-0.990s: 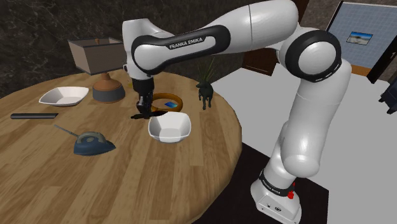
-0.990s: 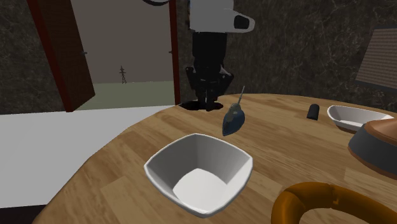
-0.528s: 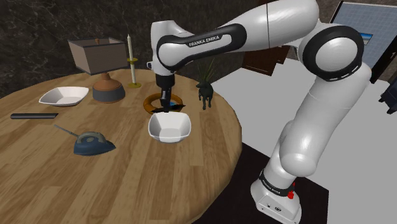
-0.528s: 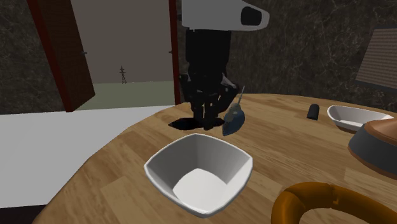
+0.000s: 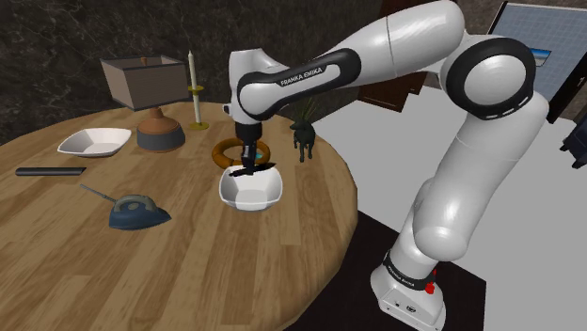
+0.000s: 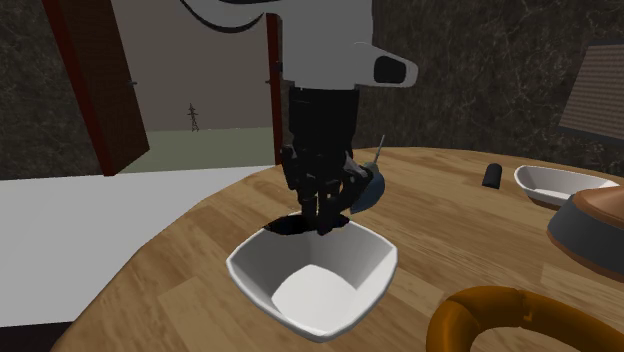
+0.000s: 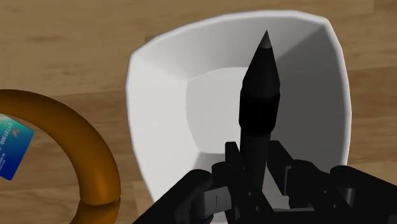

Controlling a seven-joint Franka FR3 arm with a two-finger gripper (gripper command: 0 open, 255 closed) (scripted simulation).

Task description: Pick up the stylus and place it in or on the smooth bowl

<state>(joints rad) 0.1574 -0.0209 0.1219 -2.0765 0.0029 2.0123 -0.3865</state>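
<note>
The black stylus (image 7: pixel 259 95) is clamped between the fingers of the gripper (image 7: pixel 256 170). It hangs just above the white bowl (image 7: pixel 159 108), with its tip pointing across the hollow. A brown ring (image 7: pixel 95 165) lies just beside the bowl, with a blue card (image 7: pixel 11 149) inside it. A blue iron (image 5: pixel 138 211) sits well apart from the bowl on the wooden table (image 5: pixel 188 273).

- You have two white bowls: a square bowl (image 5: pixel 246 196), a shallow bowl (image 5: pixel 92 141).
- You have one stylus (image 7: pixel 259 102), one black rod (image 5: pixel 49 171).
- You have one iron (image 5: pixel 138 211), one lamp (image 5: pixel 146 83), one candle (image 5: pixel 192 75), one orange ring (image 7: pixel 98 170), one table (image 5: pixel 235 273).
</note>
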